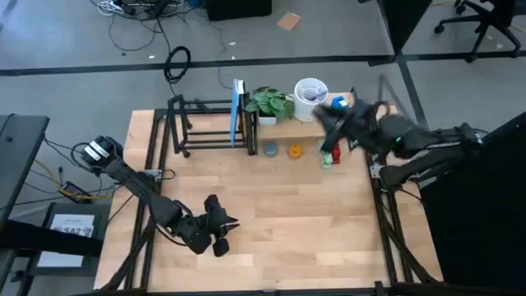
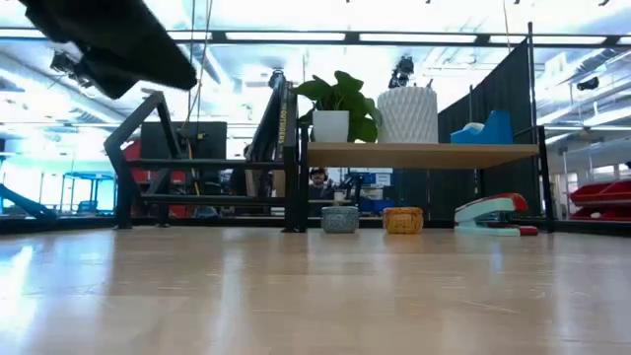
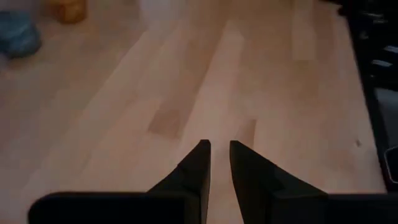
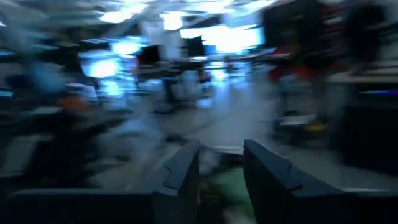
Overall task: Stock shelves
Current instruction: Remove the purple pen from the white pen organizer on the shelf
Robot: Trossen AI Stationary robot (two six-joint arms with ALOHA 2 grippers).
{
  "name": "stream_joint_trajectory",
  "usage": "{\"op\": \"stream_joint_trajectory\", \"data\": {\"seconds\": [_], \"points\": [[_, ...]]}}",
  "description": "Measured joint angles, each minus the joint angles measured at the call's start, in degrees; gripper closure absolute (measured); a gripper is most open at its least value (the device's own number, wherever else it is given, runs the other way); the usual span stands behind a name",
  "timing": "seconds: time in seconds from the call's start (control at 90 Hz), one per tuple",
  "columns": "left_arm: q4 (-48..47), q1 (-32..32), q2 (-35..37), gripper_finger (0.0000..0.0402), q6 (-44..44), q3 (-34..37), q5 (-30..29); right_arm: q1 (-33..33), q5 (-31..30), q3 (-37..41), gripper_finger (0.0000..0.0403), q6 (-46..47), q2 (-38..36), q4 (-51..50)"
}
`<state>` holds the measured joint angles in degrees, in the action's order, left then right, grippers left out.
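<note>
Right tool, motion-blurred, above the right end of the plank stand; its wrist view shows the fingers apart around a narrow gap, nothing clearly held. Left tool waits low over the near worktop, fingers nearly closed and empty.

The stand: light wooden plank on black legs, long axis running left–right along the worktop's far edge. The black rod rack adjoins its left end, with an upright book between them.

The high view shows plant, white pot and a blue item on top. The low view shows a grey bowl, woven basket and stapler beneath the plank.
</note>
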<state>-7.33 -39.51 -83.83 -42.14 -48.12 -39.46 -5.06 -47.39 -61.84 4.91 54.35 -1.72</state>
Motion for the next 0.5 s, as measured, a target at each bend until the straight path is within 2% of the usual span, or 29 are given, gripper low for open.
{"op": "stream_joint_trajectory", "data": {"seconds": [0.111, 0.233, 0.356, 0.5], "points": [[1.20, 0.00, 0.00, 0.0360, 1.32, -0.02, 0.00, 4.59, -5.48, 0.02, 0.0260, -0.67, -2.45, -7.40], [1.26, 0.00, 0.00, 0.0360, 1.41, -0.02, 0.02, 8.95, -6.20, 0.04, 0.0225, -0.37, -2.36, -14.28], [1.28, 0.00, 0.00, 0.0360, 1.41, -0.02, 0.02, 13.68, -0.48, 0.04, 0.0208, 0.94, -1.25, -18.77], [1.57, 0.00, 0.00, 0.0360, 1.41, -0.02, 0.02, 21.45, 10.35, 0.09, 0.0205, 4.00, -0.51, -26.70]]}}
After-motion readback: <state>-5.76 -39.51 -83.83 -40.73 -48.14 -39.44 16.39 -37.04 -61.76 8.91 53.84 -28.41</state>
